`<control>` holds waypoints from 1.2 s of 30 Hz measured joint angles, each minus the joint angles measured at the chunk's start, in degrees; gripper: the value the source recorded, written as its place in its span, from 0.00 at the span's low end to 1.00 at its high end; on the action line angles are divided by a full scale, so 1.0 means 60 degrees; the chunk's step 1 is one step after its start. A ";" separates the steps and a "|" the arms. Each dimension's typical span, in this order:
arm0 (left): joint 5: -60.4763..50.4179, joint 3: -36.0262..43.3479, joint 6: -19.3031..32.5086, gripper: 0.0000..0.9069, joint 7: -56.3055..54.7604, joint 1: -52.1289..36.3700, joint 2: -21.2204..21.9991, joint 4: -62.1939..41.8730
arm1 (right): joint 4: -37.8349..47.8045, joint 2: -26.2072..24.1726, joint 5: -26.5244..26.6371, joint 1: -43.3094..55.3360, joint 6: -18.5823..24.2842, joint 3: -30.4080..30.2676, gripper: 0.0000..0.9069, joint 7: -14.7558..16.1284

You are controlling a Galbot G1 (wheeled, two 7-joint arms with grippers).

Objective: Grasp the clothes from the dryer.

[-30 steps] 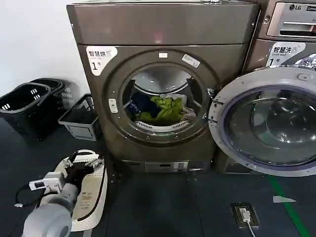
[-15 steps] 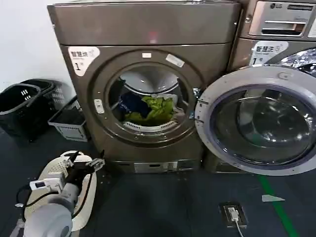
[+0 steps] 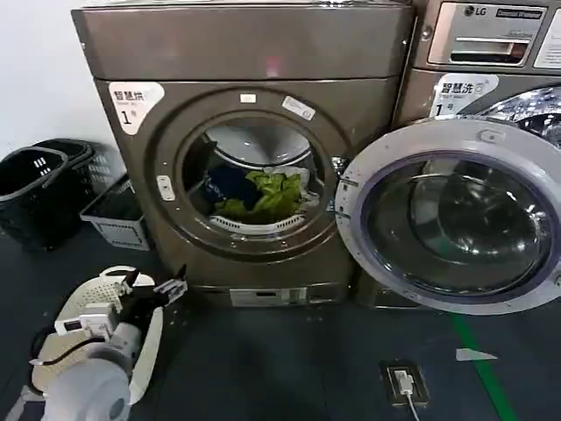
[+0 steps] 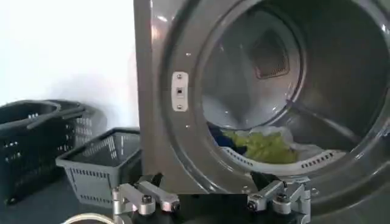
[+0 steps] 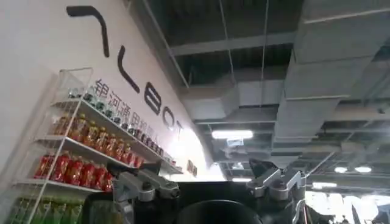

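Dark laundry floor: left gripper open, low before dryer; clothes far ahead above jaws, may snag porthole rim; right gripper open.

The left arm reaches forward low, its left gripper apparently spread wide and empty. The right gripper points upward, fingers parted.

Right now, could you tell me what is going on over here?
The robot faces the dryer, whose door is swung open. The clothes lie in a heap in the drum, untouched. The left gripper is low, in front of the machine, jaws open. The right gripper points up at the ceiling, jaws open.
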State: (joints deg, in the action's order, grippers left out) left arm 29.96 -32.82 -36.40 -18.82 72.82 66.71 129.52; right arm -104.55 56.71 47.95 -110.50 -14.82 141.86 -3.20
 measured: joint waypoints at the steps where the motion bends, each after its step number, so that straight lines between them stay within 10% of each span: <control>1: -0.0002 0.0004 -0.0001 1.00 0.0003 -0.0003 0.0003 -0.0002 | -0.0002 0.0001 0.0001 0.0003 0.0002 -0.0003 1.00 0.0004; 36: -0.0493 0.0439 0.0213 1.00 0.0301 -0.0214 0.0039 -0.0203 | -0.0043 0.0015 0.0095 0.0000 0.0240 -0.0060 1.00 0.0089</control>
State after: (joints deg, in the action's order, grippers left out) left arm 27.00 -30.19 -35.13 -17.02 71.53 66.94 128.30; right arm -104.81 56.80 48.52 -110.50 -13.37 141.50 -2.67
